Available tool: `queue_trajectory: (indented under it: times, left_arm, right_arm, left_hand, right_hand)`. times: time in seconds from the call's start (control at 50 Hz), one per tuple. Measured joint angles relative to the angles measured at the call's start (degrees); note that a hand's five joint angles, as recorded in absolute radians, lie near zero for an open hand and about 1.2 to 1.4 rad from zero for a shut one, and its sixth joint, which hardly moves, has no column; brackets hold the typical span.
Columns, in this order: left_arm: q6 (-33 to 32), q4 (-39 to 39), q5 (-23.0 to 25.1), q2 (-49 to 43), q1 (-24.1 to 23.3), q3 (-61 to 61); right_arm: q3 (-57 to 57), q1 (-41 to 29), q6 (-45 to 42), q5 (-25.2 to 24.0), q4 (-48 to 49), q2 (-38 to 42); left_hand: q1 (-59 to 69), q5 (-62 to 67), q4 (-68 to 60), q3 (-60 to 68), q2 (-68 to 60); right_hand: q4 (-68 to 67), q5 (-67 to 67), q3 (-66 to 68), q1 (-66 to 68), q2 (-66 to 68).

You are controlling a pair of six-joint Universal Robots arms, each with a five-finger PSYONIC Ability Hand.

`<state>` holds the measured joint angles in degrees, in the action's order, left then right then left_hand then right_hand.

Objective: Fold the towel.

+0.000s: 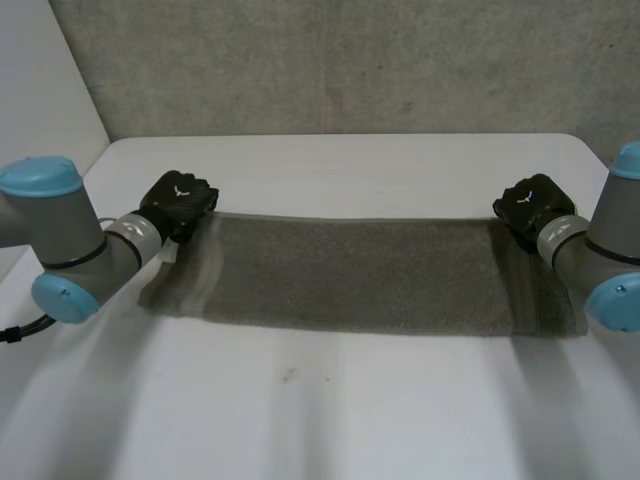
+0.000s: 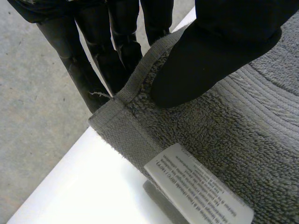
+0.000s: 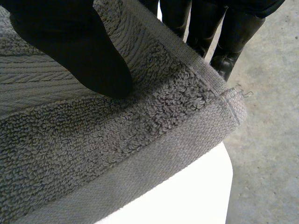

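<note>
Thumb and fingers of left hand (image 1: 178,203) pinching one towel (image 1: 350,275) corner, right hand (image 1: 533,207) pinching another

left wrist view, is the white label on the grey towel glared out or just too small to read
Left wrist view: no glare on the white label of the grey terry towel; its print is too small to read. Right wrist view: even light.

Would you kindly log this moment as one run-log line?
towel: spread across table | left hand: pinching far left corner | right hand: pinching far right corner
</note>
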<state>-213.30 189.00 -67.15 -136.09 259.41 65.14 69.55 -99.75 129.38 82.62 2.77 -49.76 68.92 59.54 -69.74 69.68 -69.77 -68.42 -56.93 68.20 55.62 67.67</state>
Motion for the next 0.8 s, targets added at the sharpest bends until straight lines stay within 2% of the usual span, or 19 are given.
queue_trajectory:
  times: [0.06, 0.08, 0.1, 0.12, 0.14, 0.16, 0.2, 0.28, 0.42, 0.58, 0.66, 0.68, 0.76, 0.8]
  left_arm:
    - [0.02, -0.05, -0.12, -1.11, -0.07, -0.96]
    - [0.01, -0.08, -0.15, -1.48, -0.09, -1.26]
    - [-0.05, -0.1, -0.18, -2.12, -0.13, -1.74]
    - [-0.09, -0.12, -0.18, -2.3, -0.15, -1.81]
    - [-0.13, -0.13, -0.18, -2.43, -0.18, -1.85]
    - [-0.29, -0.1, -0.15, -2.63, -0.37, -1.79]
    - [-0.48, -0.06, -0.1, -2.58, -0.71, -1.37]
    - [-0.93, 0.55, -0.07, -1.41, -1.46, -0.02]
    - [-1.33, 2.49, -0.52, 4.29, -2.53, 4.36]
    - [-0.25, 2.74, -1.02, 14.86, -2.7, 13.7]
    - [0.64, 2.72, -1.02, 17.56, -2.64, 16.2]
    - [2.97, 2.71, -1.02, 20.99, -2.41, 19.35]
    - [7.49, 2.73, -1.03, 24.34, -1.99, 22.48]
    - [12.19, 2.78, -1.0, 26.57, -1.35, 24.78]
  right_arm:
    - [-0.62, -0.17, -0.07, 0.3, 0.7, 0.83]
    - [-0.98, -0.24, -0.12, 0.41, 0.94, 1.35]
    - [-1.44, -0.32, -0.17, 0.53, 1.17, 2.15]
    - [-1.59, -0.35, -0.17, 0.56, 1.23, 2.38]
    - [-1.72, -0.38, -0.16, 0.59, 1.27, 2.56]
    - [-2.01, -0.45, -0.09, 0.75, 1.32, 2.98]
    - [-2.19, -0.58, 0.06, 1.05, 1.31, 3.08]
    - [-2.17, -0.81, 0.49, 1.5, 1.25, 2.3]
    - [0.47, -0.74, 8.43, 1.65, 0.76, -6.36]
    - [9.79, 1.01, 20.04, -1.89, -1.17, -19.46]
    - [12.1, 2.08, 21.02, -2.98, -2.14, -21.31]
    - [17.82, 5.26, 22.11, -5.93, -4.94, -24.98]
    - [23.73, 8.4, 22.16, -8.95, -6.85, -27.31]
    - [29.19, 11.01, 21.78, -11.8, -6.76, -28.31]
  left_hand:
    - [-0.35, -0.36, 0.41, -0.76, 0.8]
    - [-1.43, -1.91, 2.24, -2.13, 2.56]
    - [-20.37, -18.35, 19.09, -18.76, 20.59]
    - [-20.37, -18.35, 19.09, -18.76, 20.59]
    - [-35.58, -31.49, 32.36, -31.69, 32.37]
    - [-46.57, -45.16, 45.98, -45.49, 45.92]
    - [-50.67, -50.41, 51.4, -51.62, 51.71]
    - [-56.23, -55.99, 57.21, -57.08, 57.28]
    - [-58.66, -57.77, 59.67, -59.72, 59.79]
    - [-59.01, -57.93, 60.03, -60.08, 60.19]
    - [-59.01, -57.97, 60.06, -60.08, 60.24]
    - [-59.01, -57.98, 60.09, -60.08, 60.25]
    - [-59.01, -58.0, 60.09, -60.08, 60.26]
    - [-59.01, -58.01, 60.09, -60.08, 60.27]
  right_hand:
    - [1.46, 1.0, -1.38, -0.52, -1.63]
    - [7.36, 6.34, -7.22, -6.32, -7.05]
    - [20.98, 19.13, -20.83, -18.99, -20.9]
    - [31.17, 29.09, -31.03, -28.49, -31.17]
    - [33.43, 31.37, -33.28, -30.56, -34.52]
    - [47.72, 45.61, -47.48, -40.11, -48.09]
    - [54.98, 52.64, -55.28, -43.5, -53.97]
    - [55.39, 53.19, -56.01, -43.75, -54.64]
    - [55.39, 53.29, -56.01, -43.75, -54.64]
    - [55.39, 53.43, -56.01, -43.75, -54.64]
    - [55.39, 53.43, -56.01, -43.75, -54.64]
    - [55.38, 53.51, -55.99, -43.75, -54.64]
    - [53.46, 51.62, -53.63, -42.52, -52.61]
    - [46.84, 45.57, -46.56, -37.13, -46.24]
